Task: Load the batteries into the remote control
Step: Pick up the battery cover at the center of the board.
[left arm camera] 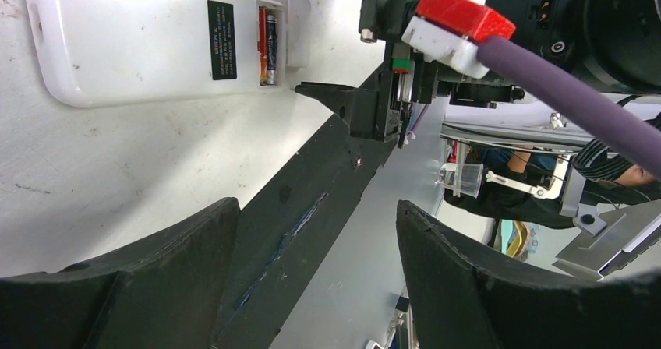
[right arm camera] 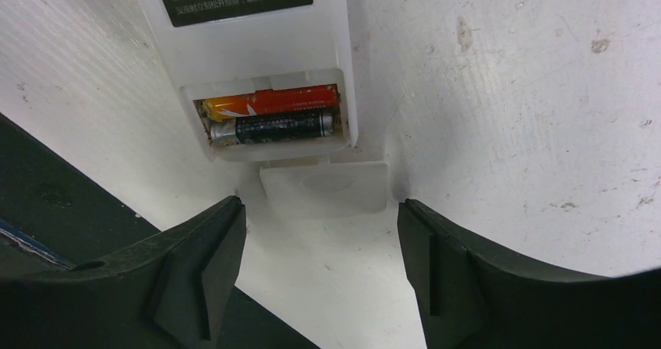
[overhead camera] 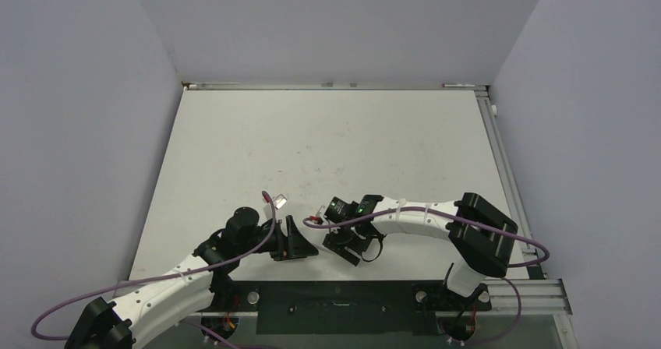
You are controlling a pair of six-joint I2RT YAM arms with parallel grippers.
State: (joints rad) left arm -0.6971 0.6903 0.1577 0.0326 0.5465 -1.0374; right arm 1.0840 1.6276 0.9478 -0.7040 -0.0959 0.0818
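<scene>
Beside the remote control point(right arm camera: 257, 53), its batteries point(right arm camera: 273, 125) seated, the loose lid point(right arm camera: 323, 187) looks light, slick, best pinched edgewise; left gripper point(left arm camera: 318, 209) and right gripper point(right arm camera: 318, 232) gape empty.

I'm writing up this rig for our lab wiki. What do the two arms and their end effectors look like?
The left arm and right arm have white shells with black joints, and a purple cable trails along each. The left end effector and right end effector are black, each with two broad tapering fingers. A green light glows near the right wrist.
</scene>
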